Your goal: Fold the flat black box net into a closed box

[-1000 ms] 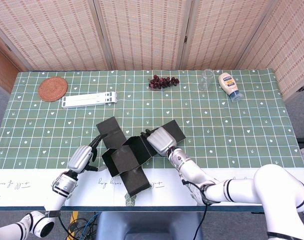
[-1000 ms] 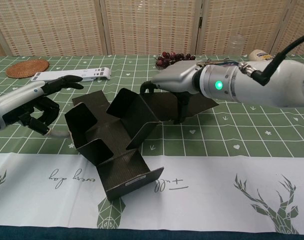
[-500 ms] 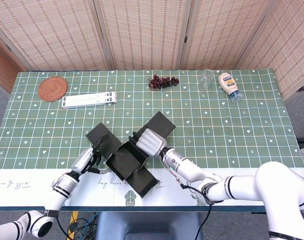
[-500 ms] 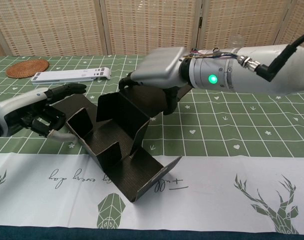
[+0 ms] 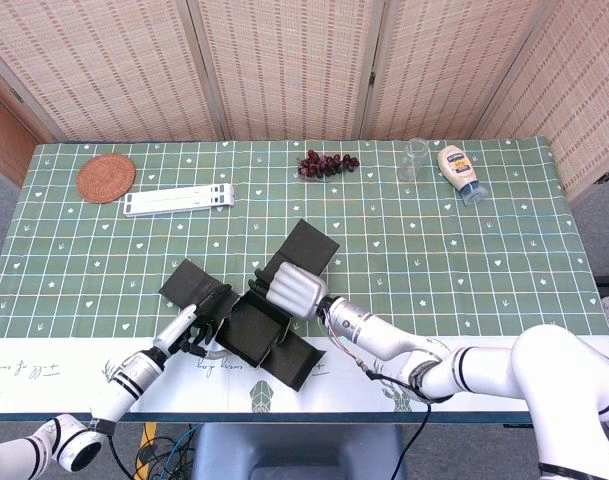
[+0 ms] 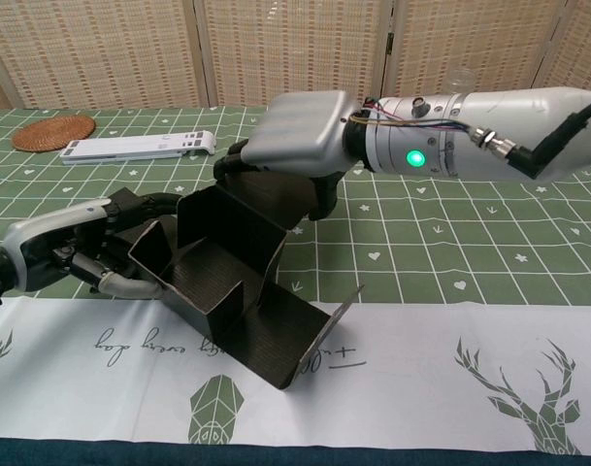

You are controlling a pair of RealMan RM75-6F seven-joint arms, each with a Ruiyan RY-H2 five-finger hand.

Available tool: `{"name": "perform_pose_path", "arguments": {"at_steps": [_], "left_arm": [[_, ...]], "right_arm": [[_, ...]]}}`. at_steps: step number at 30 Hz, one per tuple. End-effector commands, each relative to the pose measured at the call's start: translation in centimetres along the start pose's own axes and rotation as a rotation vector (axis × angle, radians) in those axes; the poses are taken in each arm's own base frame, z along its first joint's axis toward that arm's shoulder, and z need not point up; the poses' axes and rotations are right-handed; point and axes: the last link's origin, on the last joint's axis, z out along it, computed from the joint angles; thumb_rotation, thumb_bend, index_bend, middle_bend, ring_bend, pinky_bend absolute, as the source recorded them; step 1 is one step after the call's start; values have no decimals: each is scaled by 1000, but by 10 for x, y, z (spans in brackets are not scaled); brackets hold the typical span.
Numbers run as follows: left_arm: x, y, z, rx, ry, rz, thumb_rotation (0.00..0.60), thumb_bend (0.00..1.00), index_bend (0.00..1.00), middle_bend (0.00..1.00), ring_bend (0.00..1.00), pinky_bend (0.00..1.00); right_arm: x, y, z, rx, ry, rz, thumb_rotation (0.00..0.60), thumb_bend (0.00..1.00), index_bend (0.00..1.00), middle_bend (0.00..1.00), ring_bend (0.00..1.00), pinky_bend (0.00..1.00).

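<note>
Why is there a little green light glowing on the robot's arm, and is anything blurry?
Chest view: a green lamp glows on the right wrist behind the right hand; everything looks sharp. Head view: even lighting, the black box net shows little detail.

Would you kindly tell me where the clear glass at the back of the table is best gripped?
Probably around the side wall of the clear glass, coming level from the front. It stands upright and apart, the mayonnaise bottle lying to its right, so a wrap around its round body looks safer than pinching the thin rim.
</note>
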Motion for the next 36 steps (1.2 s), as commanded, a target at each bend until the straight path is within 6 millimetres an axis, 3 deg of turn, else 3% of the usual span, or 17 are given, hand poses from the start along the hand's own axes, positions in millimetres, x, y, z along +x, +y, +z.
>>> {"name": "perform_pose_path", "arguments": {"at_steps": [1,10,36], "left_arm": [[-2,-1,0,7,-24,-54,600,143,0,0,689,833],[-6,-3,5,28,-83,-192,600,142,0,0,679,837],[-20,-4,9,1,-170,-200,600,142,0,0,678,840]], "right_arm": [[-2,0,1,11,-3,4,600,418,322,328,815,1000],[-1,2,3,58,24,-38,600,434,325,333,818,1000],[-1,-2,10,176,109,-118,600,434,329,337,818,1000]]}}
